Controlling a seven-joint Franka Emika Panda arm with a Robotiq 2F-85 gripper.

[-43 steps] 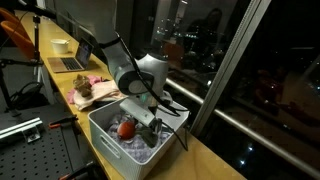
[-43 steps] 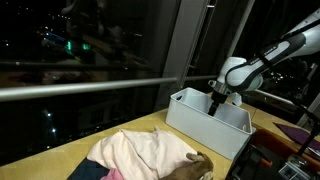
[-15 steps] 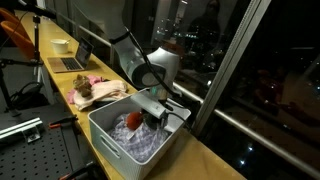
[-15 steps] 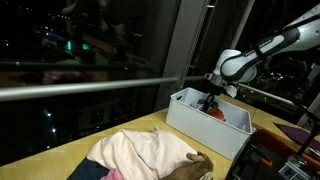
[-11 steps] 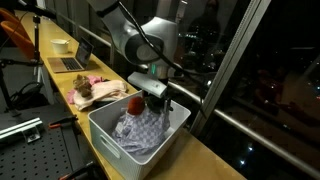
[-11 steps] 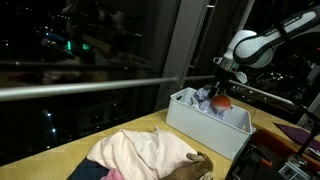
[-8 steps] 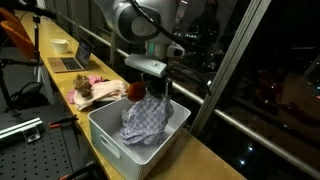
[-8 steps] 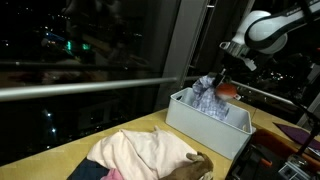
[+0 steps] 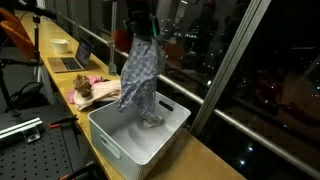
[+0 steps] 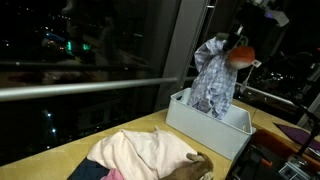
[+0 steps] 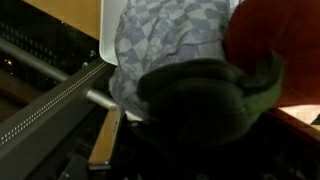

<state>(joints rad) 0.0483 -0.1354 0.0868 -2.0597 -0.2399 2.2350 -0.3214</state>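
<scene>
My gripper (image 9: 144, 28) is high above the white bin (image 9: 118, 138), shut on a grey-blue checked cloth (image 9: 140, 70). In both exterior views the cloth hangs down, its lower end still reaching just inside the bin (image 10: 198, 124). A red-orange thing (image 10: 241, 55) sits up at the gripper (image 10: 232, 42) beside the cloth (image 10: 212, 82). The wrist view shows the checked cloth (image 11: 170, 35) above, the red-orange thing (image 11: 278, 35) at the upper right and a dark olive fabric (image 11: 200, 95) across the middle; the jaws themselves are lost in the dark. A small grey item (image 9: 152, 121) lies in the bin.
A heap of pale pink and cream clothes (image 10: 150, 152) lies on the wooden table beside the bin, also in an exterior view (image 9: 95, 90). Further along the table stand a laptop (image 9: 70, 62) and a white bowl (image 9: 60, 45). A window wall with a metal rail (image 10: 90, 88) runs close behind the bin.
The arm has risen steeply from inside the bin, pulling the checked cloth and the red-orange thing up with it. The cloth now hangs at full length over the bin.
</scene>
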